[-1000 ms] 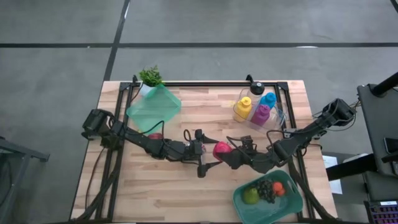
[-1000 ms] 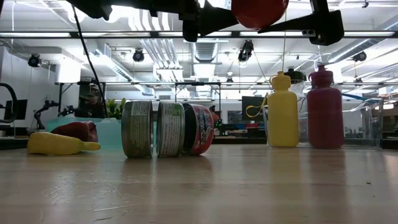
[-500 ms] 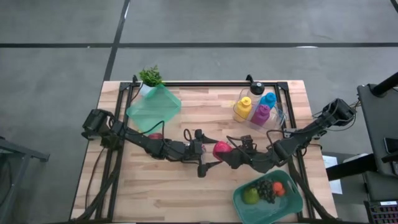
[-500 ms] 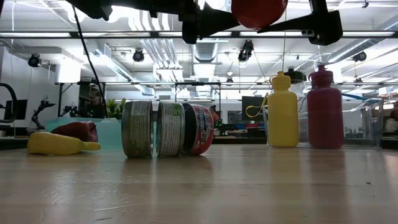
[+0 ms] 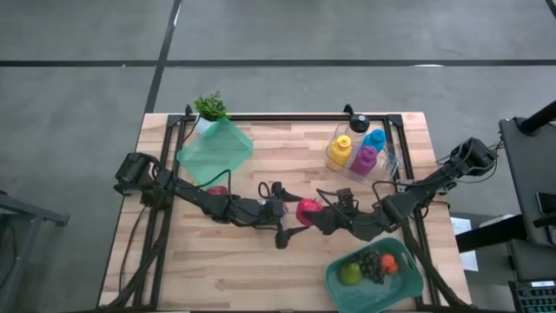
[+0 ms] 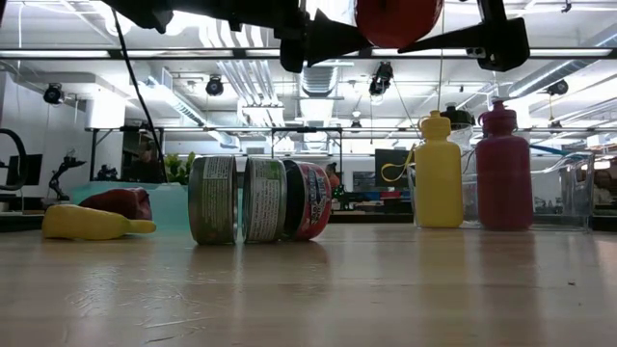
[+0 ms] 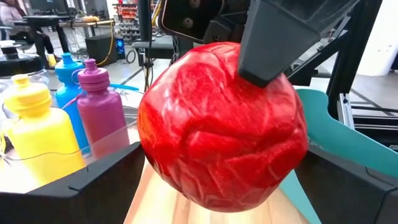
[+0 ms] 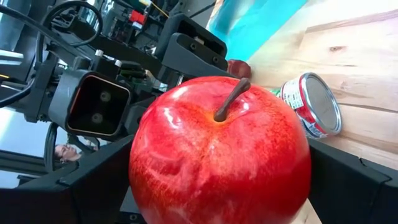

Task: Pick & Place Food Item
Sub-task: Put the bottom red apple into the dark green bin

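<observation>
While the red apple (image 5: 307, 209) is hanging in the air above the middle of the table (image 5: 365, 252), the right gripper (image 5: 314, 215) is clamping it between its two widely spread fingers — the stem shows plainly in the right wrist view — and the left gripper (image 5: 287, 224) is sitting just beside it with its jaws standing wide, one finger on either side of the fruit without visibly pressing it. Below, three cans (image 6: 249, 200) are lying on their sides, with a yellow bottle (image 6: 439, 173) and a magenta bottle (image 6: 502, 171) standing further off — and a teal tray (image 5: 408, 283) of fruit is sitting near the table's front edge.
</observation>
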{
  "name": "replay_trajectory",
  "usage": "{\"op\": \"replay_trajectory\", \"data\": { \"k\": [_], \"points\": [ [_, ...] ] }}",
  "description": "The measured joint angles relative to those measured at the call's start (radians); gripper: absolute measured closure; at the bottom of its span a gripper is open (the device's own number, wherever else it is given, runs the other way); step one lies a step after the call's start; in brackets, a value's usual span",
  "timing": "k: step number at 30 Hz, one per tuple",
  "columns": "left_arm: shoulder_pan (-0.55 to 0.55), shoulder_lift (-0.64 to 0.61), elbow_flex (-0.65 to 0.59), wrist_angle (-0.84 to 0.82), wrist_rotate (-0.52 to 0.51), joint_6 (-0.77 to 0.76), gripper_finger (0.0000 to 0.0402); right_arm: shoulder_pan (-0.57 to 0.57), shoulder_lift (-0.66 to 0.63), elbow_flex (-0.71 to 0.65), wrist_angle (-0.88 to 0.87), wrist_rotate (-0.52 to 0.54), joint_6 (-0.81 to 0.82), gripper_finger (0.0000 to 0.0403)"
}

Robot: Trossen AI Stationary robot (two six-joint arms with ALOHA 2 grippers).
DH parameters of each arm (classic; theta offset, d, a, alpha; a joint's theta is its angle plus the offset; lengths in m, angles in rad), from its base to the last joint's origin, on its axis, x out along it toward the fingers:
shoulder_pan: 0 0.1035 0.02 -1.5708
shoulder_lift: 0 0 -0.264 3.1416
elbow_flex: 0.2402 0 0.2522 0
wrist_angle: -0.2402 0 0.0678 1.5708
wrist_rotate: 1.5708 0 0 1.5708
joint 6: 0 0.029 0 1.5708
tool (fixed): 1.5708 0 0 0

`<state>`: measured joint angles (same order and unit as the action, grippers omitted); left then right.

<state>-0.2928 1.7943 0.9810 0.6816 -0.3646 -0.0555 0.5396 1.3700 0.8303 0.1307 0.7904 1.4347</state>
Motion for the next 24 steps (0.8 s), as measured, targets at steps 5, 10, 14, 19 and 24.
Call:
{"op": "replay_trajectory", "data": {
  "k": [5, 10, 14, 19, 24],
  "points": [
    [0.000, 0.000, 0.000, -0.001, 0.002, 0.000, 0.0002, 0.000, 0.000, 0.000, 0.001, -0.010, 0.002, 0.0007],
    [0.000, 0.000, 0.000, 0.000, 0.002, 0.001, 0.0002, 0.000, 0.000, 0.000, 0.001, -0.010, 0.002, 0.0063],
    [0.000, 0.000, 0.000, 0.001, 0.002, 0.000, 0.0002, 0.001, 0.000, 0.000, 0.001, -0.011, 0.001, 0.0081],
    [0.000, 0.000, 0.000, 0.002, 0.002, -0.001, 0.0002, 0.001, 0.000, 0.000, 0.003, -0.011, 0.005, 0.0045],
    [0.000, 0.000, 0.000, 0.002, 0.002, -0.001, 0.0002, 0.001, 0.000, 0.000, 0.003, -0.012, 0.005, 0.0038]
  ]
}}
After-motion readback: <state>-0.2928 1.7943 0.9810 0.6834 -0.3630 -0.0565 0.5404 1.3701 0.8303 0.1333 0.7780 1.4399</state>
